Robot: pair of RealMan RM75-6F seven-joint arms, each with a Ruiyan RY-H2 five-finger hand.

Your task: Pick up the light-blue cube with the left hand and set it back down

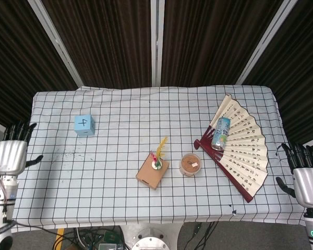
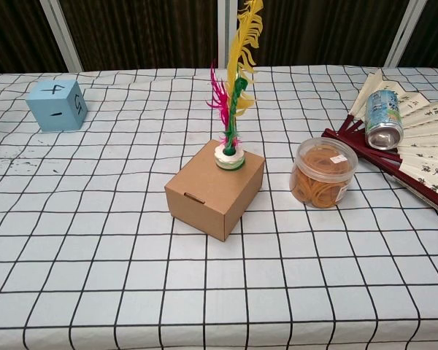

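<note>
One light-blue cube (image 1: 84,125) resting on checked tablecloth (image 1: 115,172), far-left area.
Left hand (image 1: 10,155) and right hand (image 1: 307,183) hanging off-table, fingers spread, holding nothing; also one cardboard box (image 1: 152,173), one can (image 1: 220,133), one fan (image 1: 246,156).

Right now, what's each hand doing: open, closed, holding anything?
Left hand: open, fingers apart, holding nothing, off the table's left edge.
Right hand: open, fingers apart, holding nothing, off the right edge.
</note>
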